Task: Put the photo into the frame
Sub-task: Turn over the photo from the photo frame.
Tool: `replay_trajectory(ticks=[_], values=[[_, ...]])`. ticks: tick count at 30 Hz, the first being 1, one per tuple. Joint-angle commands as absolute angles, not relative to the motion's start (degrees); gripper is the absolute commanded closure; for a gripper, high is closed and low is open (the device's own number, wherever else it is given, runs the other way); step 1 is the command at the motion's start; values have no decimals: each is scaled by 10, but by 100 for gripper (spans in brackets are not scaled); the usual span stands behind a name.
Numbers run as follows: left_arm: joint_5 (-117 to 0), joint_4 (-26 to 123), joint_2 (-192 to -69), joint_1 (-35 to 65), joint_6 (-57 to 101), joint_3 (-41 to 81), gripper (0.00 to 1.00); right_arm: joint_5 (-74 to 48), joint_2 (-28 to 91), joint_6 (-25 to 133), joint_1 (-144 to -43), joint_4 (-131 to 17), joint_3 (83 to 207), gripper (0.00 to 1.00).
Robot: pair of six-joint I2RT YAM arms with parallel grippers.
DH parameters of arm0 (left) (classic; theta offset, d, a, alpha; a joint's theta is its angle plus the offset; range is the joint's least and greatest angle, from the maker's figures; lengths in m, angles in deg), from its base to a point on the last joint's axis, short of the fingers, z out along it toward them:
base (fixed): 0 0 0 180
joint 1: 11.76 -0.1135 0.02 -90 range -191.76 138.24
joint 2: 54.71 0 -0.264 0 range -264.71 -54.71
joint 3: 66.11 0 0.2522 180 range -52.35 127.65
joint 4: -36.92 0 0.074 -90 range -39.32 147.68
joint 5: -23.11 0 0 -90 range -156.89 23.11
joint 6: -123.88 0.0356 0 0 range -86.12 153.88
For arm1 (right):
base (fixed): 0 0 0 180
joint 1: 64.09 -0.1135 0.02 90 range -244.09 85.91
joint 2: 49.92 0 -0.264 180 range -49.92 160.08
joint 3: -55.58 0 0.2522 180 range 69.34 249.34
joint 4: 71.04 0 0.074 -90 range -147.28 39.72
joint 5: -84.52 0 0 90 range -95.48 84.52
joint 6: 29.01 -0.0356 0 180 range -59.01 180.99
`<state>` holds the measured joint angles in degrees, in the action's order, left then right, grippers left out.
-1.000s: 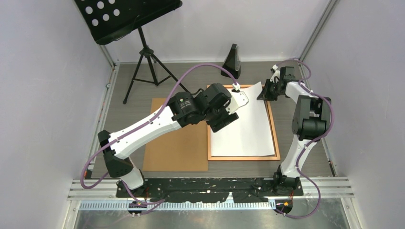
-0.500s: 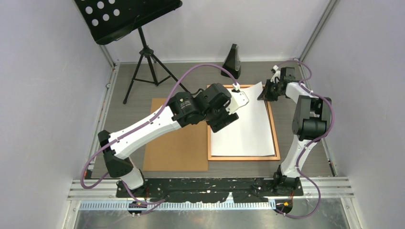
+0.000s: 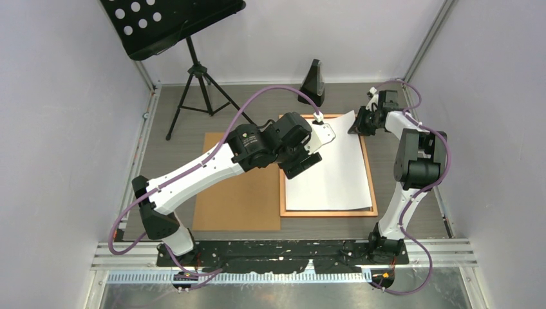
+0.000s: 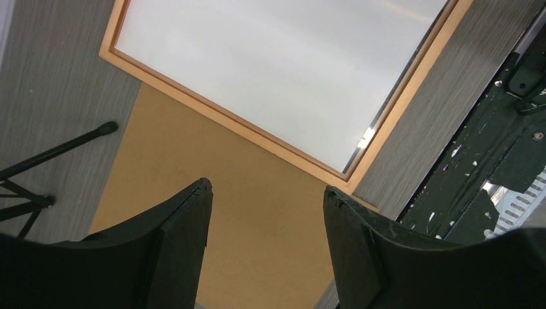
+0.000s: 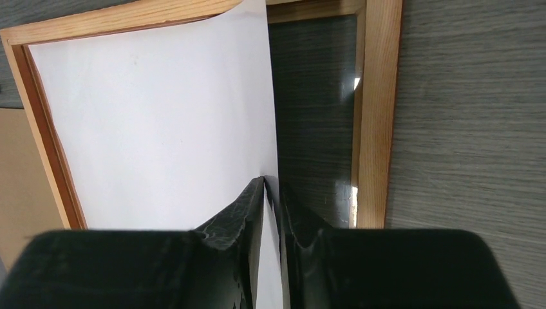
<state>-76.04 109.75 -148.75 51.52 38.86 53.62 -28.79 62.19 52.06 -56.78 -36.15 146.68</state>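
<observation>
White-backed photo (image 3: 331,174) lies mostly inside the copper frame (image 3: 328,212); my right gripper (image 5: 272,187) has opened slightly around its lifted edge near the desk's far right corner, my left gripper (image 4: 266,190) hangs spread. Final seating not yet done.

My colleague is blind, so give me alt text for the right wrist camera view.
The right arm's black fingers stand slightly open around the edge of a white, blank-side-up rectangular paper photo lying over a copper-orange wooden picture frame; a strip of glass beside the fingers is uncovered.

The photo (image 3: 335,174) shows only a blank face; the left arm (image 3: 212,164) hides one corner of the frame (image 3: 328,213).
</observation>
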Motion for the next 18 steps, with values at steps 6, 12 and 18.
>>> replay_trajectory(ticks=[6,12,18], values=[[-758,1098,-1482,513,389,538,35,-269,605,511,-565,-382,1473,67],[-760,1099,-1482,513,390,538,34,-266,605,507,-565,-383,1471,61],[-757,1101,-1480,513,389,537,33,-260,603,501,-566,-387,1469,60]])
